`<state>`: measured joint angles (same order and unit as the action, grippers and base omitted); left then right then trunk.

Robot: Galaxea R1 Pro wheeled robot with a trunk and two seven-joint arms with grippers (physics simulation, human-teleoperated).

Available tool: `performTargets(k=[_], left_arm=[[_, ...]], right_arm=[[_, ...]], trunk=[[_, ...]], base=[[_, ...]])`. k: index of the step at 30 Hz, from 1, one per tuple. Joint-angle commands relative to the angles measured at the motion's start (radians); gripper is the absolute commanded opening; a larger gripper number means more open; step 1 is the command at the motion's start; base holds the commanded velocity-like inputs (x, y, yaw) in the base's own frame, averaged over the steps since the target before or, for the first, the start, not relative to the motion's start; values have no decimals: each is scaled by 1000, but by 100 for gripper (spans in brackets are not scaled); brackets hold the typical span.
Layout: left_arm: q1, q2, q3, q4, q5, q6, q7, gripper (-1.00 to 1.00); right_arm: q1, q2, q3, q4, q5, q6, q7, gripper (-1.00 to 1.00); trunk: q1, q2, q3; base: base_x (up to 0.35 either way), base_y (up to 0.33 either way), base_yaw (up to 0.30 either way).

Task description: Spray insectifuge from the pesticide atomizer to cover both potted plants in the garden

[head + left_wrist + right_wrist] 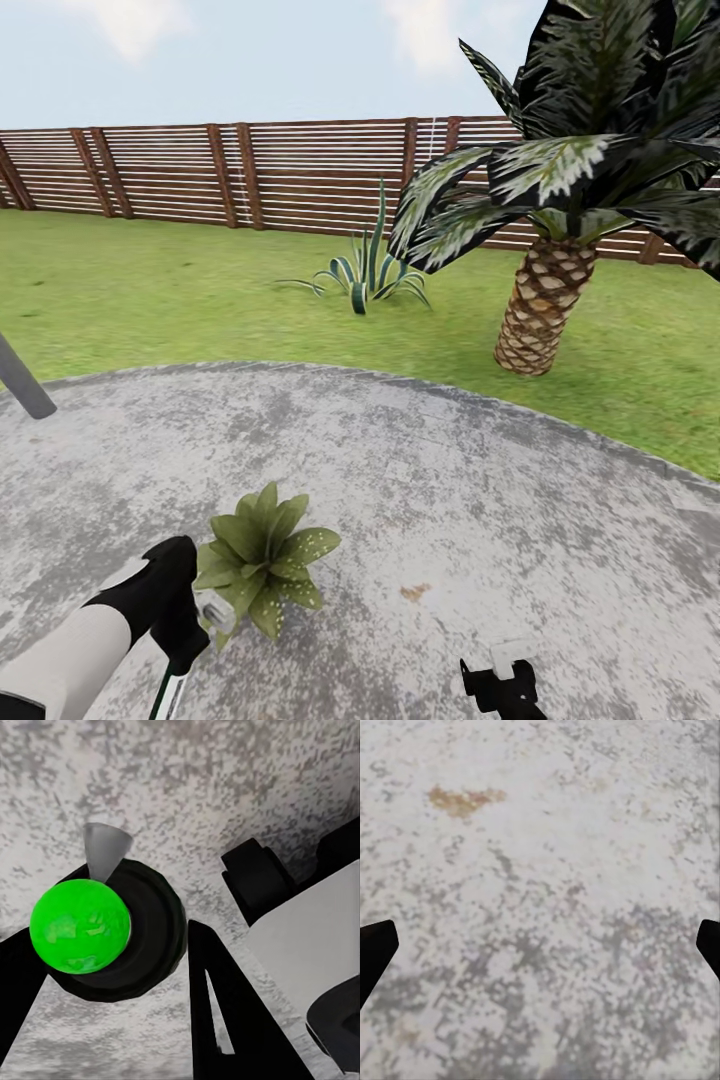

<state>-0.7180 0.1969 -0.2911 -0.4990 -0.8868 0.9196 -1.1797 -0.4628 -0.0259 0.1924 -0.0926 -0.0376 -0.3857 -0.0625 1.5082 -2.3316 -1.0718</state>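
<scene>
Held close against the left wrist camera, the spray bottle shows end-on: a bright green rounded end, a dark round body and a pale grey cone-shaped nozzle. From the head camera its pale part sits at the left gripper, in front of the leaves of a potted plant on the grey paved patio. The left gripper's dark fingers flank the bottle on both sides and appear clamped on it.

The right gripper hangs low over bare paving near a small brown stain; its two fingertips stand at opposite edges of the wrist view, spread wide with nothing between them.

The bottle looks small, rigid and light, with a smooth round body likely to slip or twist if pinched lightly; a grip across the body's middle, clear of the nozzle, seems best.

Counted in the head view: one potted plant of the two the task names, one bottle, one spiky plant growing from the lawn, one palm with a scaly trunk, one slatted wooden fence and one grey pole at the patio's edge.
</scene>
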Motion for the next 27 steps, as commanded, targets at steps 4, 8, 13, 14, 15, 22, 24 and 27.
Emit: performTargets(k=[4, 8, 13, 14, 15, 22, 24, 27], left_arm=[[11, 1, -4, -1, -7, 6, 24, -100], [14, -1, -5, 9, -6, 4, 50, -100], [14, -15, -3, 3, -3, 4, 54, -100], [14, -19, -3, 2, -2, 4, 54, -100], [14, -23, -3, 1, -2, 4, 55, -100], [14, -31, 0, 5, 13, 2, 55, -100], [19, -12, 4, 10, 14, -16, 55, -100], [43, 0, 6, 12, 14, -61, 55, -100]], right_arm=[[0, 0, 9, 1, -4, -2, -6, 100], [0, 0, 9, 2, -3, -2, -6, 100], [0, 0, 9, 2, -2, -2, -6, 100], [0, 0, 9, 2, -2, -2, -6, 100], [0, 0, 9, 2, -2, -2, -6, 100], [0, 0, 9, 2, -2, -2, -6, 100], [0, 0, 9, 2, -2, -2, -6, 100], [0, 0, 9, 2, -2, -2, -6, 100]], trunk=[[0, 0, -1], [0, 0, -1], [0, 0, -1], [0, 0, -1], [0, 0, -1], [0, 0, -1], [0, 0, -1], [0, 0, -1]], base=[[-41, 0, -5], [-236, 0, -1], [-55, 0, 0], [-6, 0, 0], [-4, 0, 0], [0, 0, 0], [0, 0, 0], [0, 0, 0]])
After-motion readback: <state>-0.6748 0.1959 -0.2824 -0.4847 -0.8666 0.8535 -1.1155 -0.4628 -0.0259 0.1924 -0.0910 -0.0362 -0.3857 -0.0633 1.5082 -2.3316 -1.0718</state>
